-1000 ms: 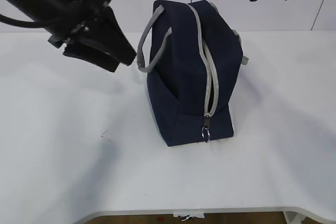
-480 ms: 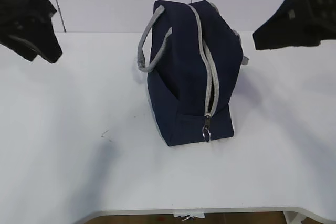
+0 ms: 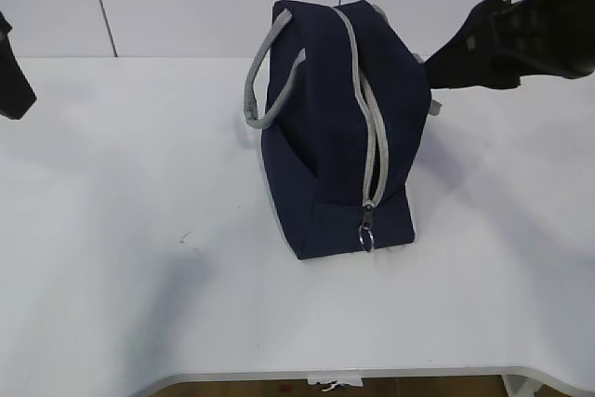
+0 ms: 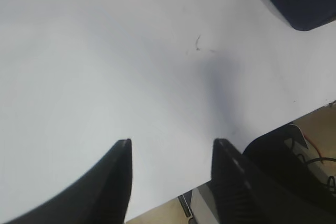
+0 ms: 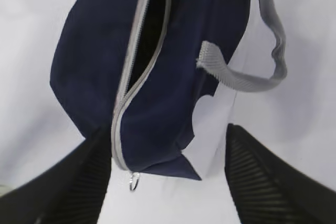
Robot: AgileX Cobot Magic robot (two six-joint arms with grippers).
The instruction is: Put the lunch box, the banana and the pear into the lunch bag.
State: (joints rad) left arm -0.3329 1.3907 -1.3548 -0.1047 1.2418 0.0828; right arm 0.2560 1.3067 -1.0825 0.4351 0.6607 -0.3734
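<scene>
The tall boxy navy-blue fabric lunch bag [image 3: 339, 127] stands on the white worktop [image 3: 139, 276] near the middle, its narrow end facing the exterior camera. A grey zipper [image 3: 370, 127] runs over its top and down that end, finishing at a metal ring pull [image 3: 365, 239] near the base. In the right wrist view the zipper's teeth are parted along the upper stretch (a dark slit shows between them), and they meet lower down above the ring pull. A grey webbing handle [image 3: 265, 76] loops out on the bag's left side, and another handle [image 5: 252, 72] hangs on the opposite side. The right tool [image 5: 168, 171] hovers beside the bag with its black ribbed fingers [image 5: 273, 182] spread wide, holding nothing. The left tool [image 4: 170, 153] sits at the far left, well apart from the bag, over bare worktop, its two dark fingers [image 4: 118, 177] likewise parted and empty. A small dark scuff mark [image 4: 198, 43] marks the worktop near the bag's corner.
</scene>
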